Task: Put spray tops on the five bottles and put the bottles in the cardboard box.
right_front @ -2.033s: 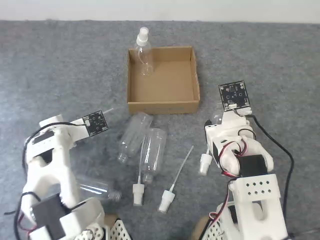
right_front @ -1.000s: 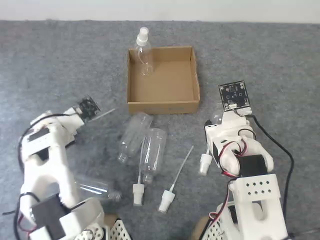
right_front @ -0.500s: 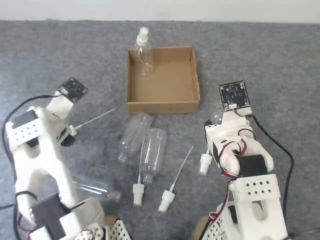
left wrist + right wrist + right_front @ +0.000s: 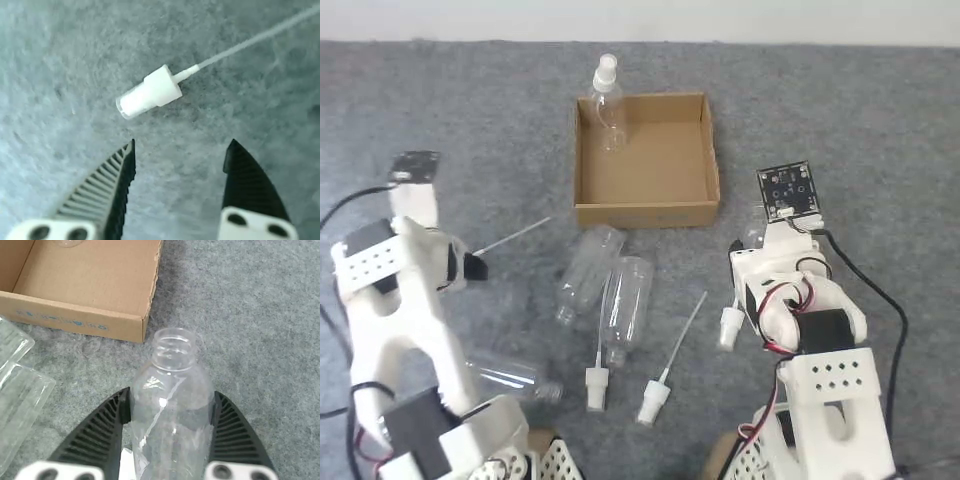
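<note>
A white spray top with a long tube lies on the grey carpet. My left gripper hangs open just above it, touching nothing. My right gripper is shut on a clear, capless bottle, held upright in front of the cardboard box. That box holds one bottle with a spray top leaning in its far left corner. Two capless bottles lie before the box, and a third lies near the left arm's base.
Three more spray tops lie on the carpet: two side by side near the front and one against the right arm. The lying bottles are well away from the right gripper. Open carpet stretches left and right of the box.
The left arm's wrist has turned and risen a little, uncovering more of the spray top's tube, which lies where it was. The right arm has kept still with its bottle.
</note>
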